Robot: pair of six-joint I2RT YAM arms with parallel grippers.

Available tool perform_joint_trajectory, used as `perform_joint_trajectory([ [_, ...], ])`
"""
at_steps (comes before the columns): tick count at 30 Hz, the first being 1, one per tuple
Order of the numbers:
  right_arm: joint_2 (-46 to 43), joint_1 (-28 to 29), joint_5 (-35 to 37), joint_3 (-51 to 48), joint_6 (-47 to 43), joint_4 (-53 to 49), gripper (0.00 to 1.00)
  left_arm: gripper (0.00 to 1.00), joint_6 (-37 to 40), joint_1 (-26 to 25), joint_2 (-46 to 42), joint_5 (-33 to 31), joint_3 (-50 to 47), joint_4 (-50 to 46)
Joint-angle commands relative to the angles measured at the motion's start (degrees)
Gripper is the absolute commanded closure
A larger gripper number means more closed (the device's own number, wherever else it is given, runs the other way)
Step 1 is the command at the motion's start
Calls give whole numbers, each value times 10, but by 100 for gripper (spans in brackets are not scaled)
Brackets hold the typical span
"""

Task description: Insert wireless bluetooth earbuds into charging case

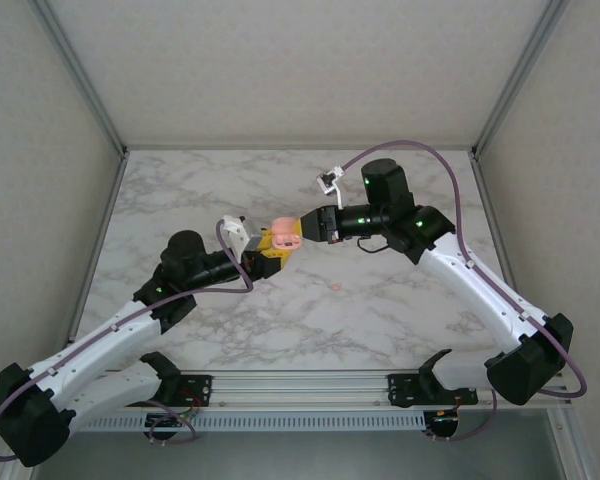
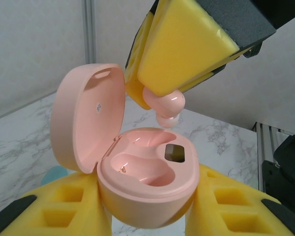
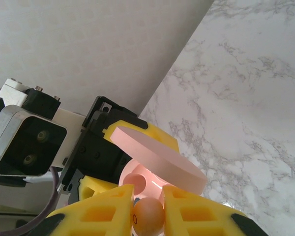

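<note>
My left gripper (image 1: 267, 250) is shut on the base of a salmon-pink charging case (image 2: 147, 191), yellow pads on both sides. The case's lid (image 2: 86, 123) stands open and both wells look empty. My right gripper (image 1: 306, 227) is shut on a salmon-pink earbud (image 2: 166, 105), which hangs just above the case's far well (image 2: 147, 138) without touching it. In the right wrist view the same earbud (image 3: 148, 216) sits pinched between the yellow fingers (image 3: 108, 211), with the open lid (image 3: 157, 157) beyond it.
A tiny pink piece (image 1: 337, 288) lies on the marble table (image 1: 380, 320) right of the grippers. Something teal (image 2: 54, 174) shows on the table behind the case. White walls enclose the table at the back and sides.
</note>
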Motion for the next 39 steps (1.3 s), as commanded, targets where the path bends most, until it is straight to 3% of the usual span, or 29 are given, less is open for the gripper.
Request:
perform_joint_trajectory([
  [1,-6,5,13,-5,-4,19,79,71,-10,-7,-2,-3,21,25],
  [13,-45,7,54,-29,0,48,79,71,-8,-9,-4,-14,20,24],
  [39,-25,17,27,-47,28,74,79,70,-8,-12,-5,-22,22,39],
])
